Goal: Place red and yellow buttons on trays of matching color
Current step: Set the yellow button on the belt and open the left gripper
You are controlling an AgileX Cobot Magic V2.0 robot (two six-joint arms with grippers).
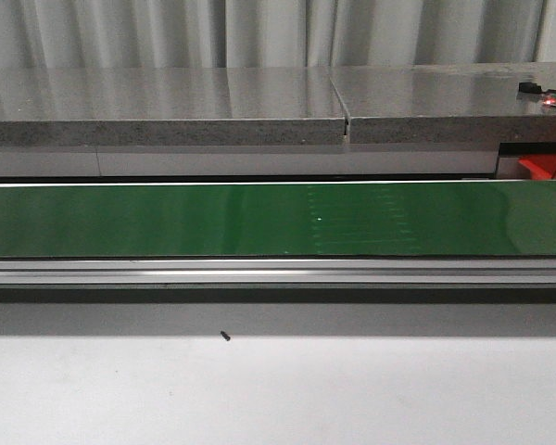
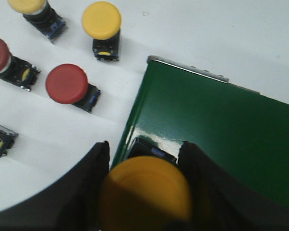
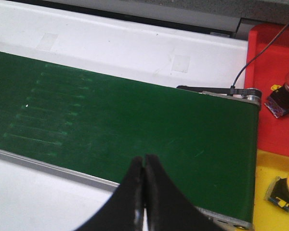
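From the front, the green belt (image 1: 278,221) runs bare and neither arm shows. In the left wrist view, the left tool (image 2: 144,192) grips a yellow button (image 2: 144,190) above the belt's end; lower it gently and upright before letting go. In the right wrist view, the right tool (image 3: 144,185) hangs closed and empty over the belt near the red tray (image 3: 274,86).

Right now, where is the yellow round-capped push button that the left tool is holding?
In the left wrist view, the yellow round-capped push button sits between the left tool's black fingers, above the end of the green conveyor belt, beside the white table.
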